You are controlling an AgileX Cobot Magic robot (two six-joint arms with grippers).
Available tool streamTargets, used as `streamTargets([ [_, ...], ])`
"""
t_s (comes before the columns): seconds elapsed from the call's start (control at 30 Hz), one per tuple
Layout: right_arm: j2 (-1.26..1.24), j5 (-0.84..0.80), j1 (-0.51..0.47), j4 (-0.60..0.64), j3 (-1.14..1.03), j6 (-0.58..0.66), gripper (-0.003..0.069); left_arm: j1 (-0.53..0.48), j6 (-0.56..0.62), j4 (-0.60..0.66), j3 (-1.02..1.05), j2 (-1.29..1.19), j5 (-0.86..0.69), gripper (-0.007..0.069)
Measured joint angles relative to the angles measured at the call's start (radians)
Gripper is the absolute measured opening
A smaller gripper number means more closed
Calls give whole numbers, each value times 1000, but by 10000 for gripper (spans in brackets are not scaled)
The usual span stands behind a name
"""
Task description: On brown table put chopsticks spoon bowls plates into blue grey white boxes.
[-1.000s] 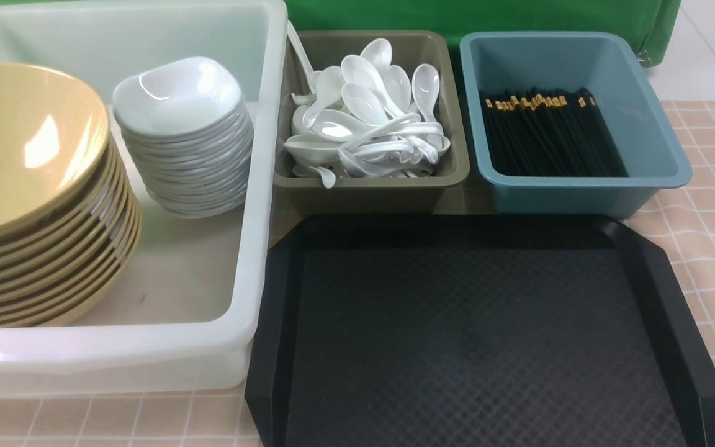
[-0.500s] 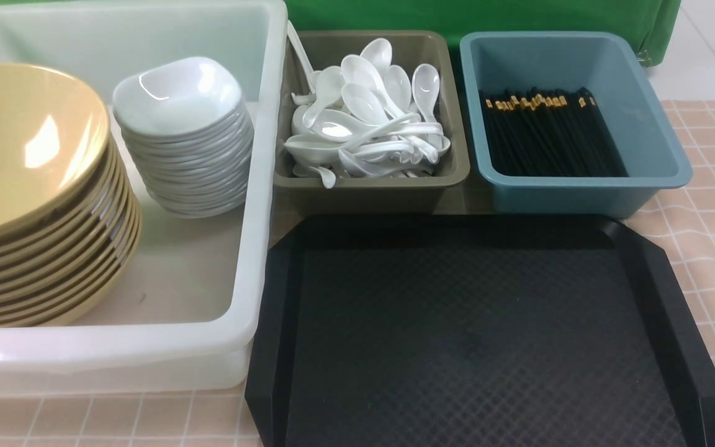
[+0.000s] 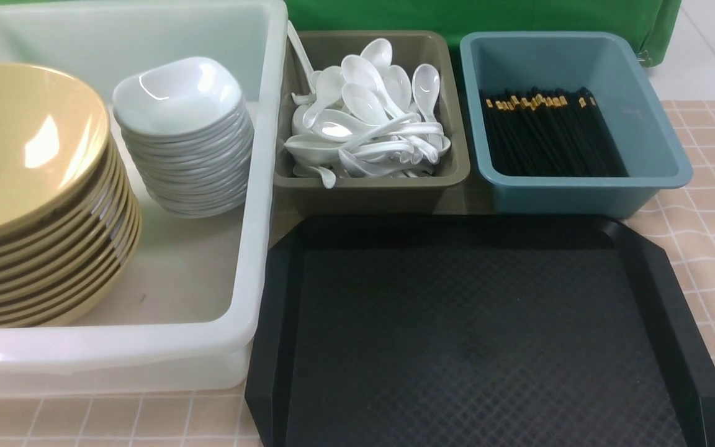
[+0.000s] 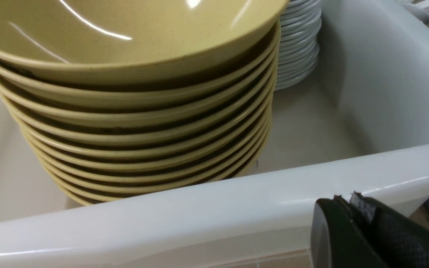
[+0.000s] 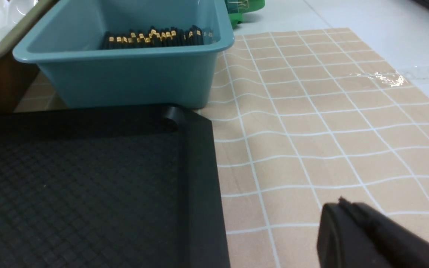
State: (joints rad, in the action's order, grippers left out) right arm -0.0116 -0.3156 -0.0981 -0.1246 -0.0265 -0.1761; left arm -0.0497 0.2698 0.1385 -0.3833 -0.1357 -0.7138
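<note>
Both pincers [image 4: 348,208] [image 5: 343,212] clenched, empty; keep them clear of the white box [image 3: 249,248], beside the black tray [image 3: 481,335].

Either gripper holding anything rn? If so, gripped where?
Nothing held. The left gripper is shut on nothing, by the white box; the right gripper is shut and empty too, over the cloth.

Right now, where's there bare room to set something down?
Bare: the black tray's floor; the checked cloth right of it; a strip of white box floor between yellow bowls and its right wall. Crowded: the grey box, heaped with spoons.
</note>
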Motion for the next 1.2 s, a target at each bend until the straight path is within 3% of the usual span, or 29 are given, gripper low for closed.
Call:
streamTargets([
  [0.5,0,-3,0,0,0,0,47,0,0,4,20,7,32,1],
  [0.87,0,-5,0,0,1,0,50,0,-37,-62,399,146,619,1],
  [0.97,0,-5,0,0,1,0,52,0,-103,-96,408,147,609,1],
  [1.03,0,-5,0,0,1,0,55,0,-165,-129,409,147,519,1],
  [1.2,0,-5,0,0,1,0,57,0,-185,-133,409,147,408,1],
])
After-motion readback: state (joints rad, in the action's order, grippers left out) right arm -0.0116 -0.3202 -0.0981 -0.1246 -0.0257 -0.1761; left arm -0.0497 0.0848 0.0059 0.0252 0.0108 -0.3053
